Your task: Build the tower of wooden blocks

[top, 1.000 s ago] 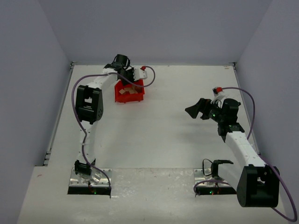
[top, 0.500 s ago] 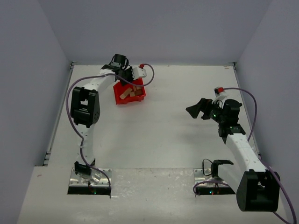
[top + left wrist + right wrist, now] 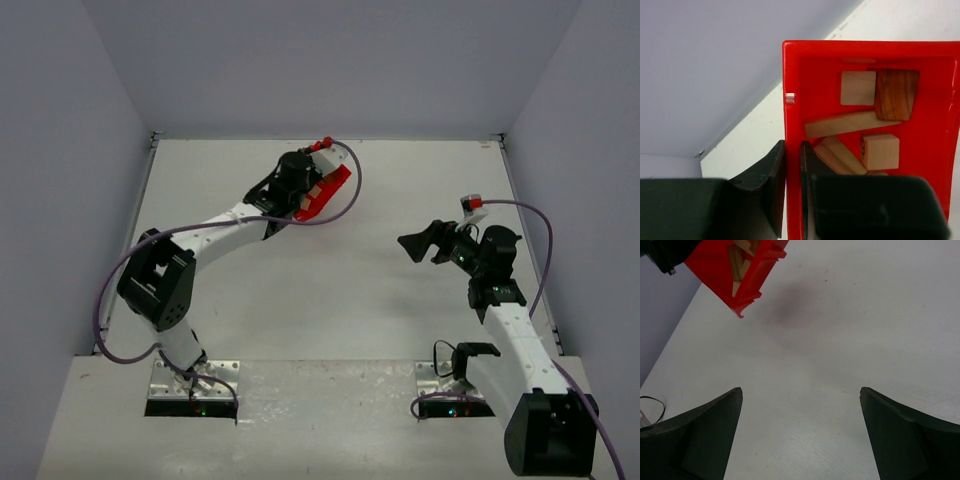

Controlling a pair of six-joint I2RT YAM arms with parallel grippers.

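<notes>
Shows pale wood blocks (image 3: 842, 124) and one darker brown piece (image 3: 896, 94) loose in a tilted red bin (image 3: 792, 115), pinched by its wall in the left end effector (image 3: 793, 170) above the counter (image 3: 850, 330) — may scatter if tipped fast — right end effector (image 3: 800, 390) open, well apart.

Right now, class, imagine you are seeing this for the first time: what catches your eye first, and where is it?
The red plastic bin stands out, tilted at the far middle of the table, its wall pinched by the left gripper. Inside lie pale wood blocks and one darker reddish-brown block. The right gripper hangs open over the table on the right.
</notes>
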